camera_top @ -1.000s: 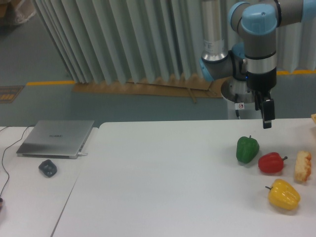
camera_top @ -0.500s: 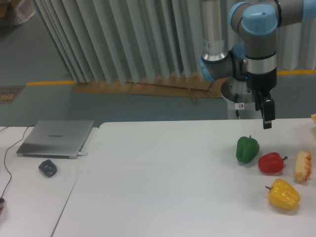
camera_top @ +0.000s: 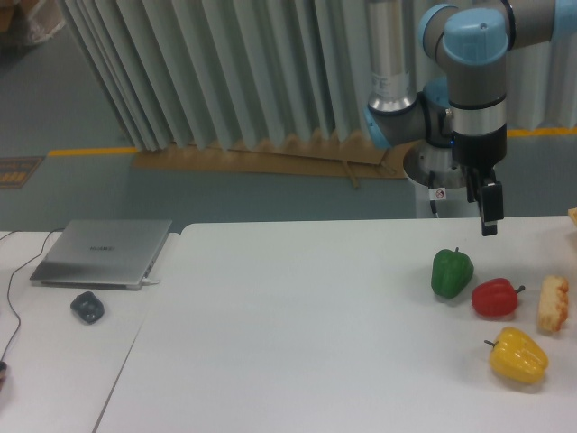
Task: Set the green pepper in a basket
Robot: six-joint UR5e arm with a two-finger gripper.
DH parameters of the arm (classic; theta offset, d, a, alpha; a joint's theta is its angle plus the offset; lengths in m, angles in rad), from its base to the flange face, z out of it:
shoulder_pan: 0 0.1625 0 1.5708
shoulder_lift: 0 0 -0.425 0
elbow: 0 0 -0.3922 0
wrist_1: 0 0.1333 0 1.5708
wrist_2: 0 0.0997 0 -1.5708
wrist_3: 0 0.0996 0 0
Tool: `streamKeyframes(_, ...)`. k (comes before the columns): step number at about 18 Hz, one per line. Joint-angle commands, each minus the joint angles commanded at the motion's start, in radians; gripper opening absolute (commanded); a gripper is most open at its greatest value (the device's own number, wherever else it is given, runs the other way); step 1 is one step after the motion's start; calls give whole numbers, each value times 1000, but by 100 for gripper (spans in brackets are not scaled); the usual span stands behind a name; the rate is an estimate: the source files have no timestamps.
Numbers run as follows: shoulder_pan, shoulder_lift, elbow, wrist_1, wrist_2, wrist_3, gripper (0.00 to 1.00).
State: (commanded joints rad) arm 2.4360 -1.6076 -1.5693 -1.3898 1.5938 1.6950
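The green pepper [camera_top: 452, 272] stands on the white table [camera_top: 297, 343] at the right, glossy and dark green with a short stem on top. My gripper [camera_top: 487, 216] hangs above the table just behind and to the right of it, apart from it, holding nothing. Seen edge-on, its fingers do not show whether they are open or shut. No basket shows in this view.
A red pepper [camera_top: 495, 297] lies right of the green one, a yellow pepper [camera_top: 518, 354] nearer the front, and a pale bread-like piece [camera_top: 553, 304] by the right edge. A closed laptop [camera_top: 103, 252] and a dark mouse [camera_top: 87, 307] sit at the far left.
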Motion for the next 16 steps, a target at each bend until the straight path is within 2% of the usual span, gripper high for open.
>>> streamKeyframes(10, 3, 21, -6, 3, 5, -2, 100)
streamKeyframes(16, 6, 26, -23, 51, -6, 0, 100)
